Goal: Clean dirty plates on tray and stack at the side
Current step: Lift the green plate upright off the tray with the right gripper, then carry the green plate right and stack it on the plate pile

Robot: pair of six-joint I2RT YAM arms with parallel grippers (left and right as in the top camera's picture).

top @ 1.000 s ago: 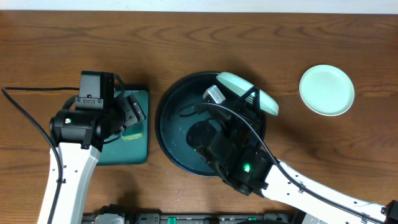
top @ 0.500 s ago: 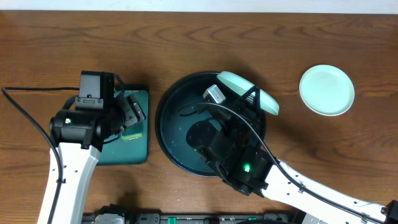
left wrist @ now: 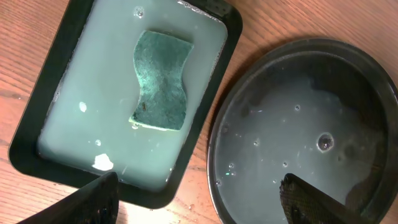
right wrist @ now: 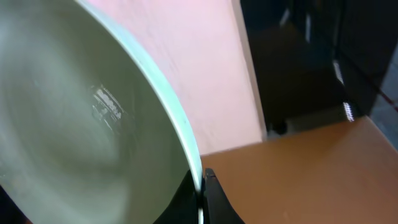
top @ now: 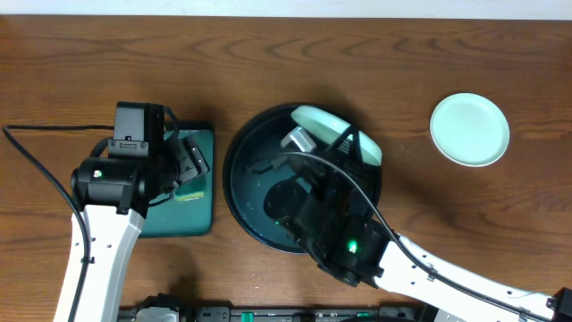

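Note:
The large round black tray (top: 246, 192) sits mid-table and holds cloudy water; it also shows in the left wrist view (left wrist: 292, 143). My right gripper (top: 350, 148) is shut on the rim of a pale mint green plate (top: 329, 125), held tilted over the tray's far side. In the right wrist view the plate (right wrist: 81, 130) fills the left, its rim pinched between the fingers (right wrist: 200, 186). Another mint plate (top: 469, 130) lies flat at the right. My left gripper (left wrist: 199, 202) is open and empty above the gap between the two trays.
A rectangular black-rimmed green tray (top: 192, 219) stands left of the round tray, holding milky water and a green sponge (left wrist: 160, 81). A black cable (top: 45, 143) runs along the far left.
My right gripper has moved the mint plate left and inward over the black tray. The left arm has not moved.

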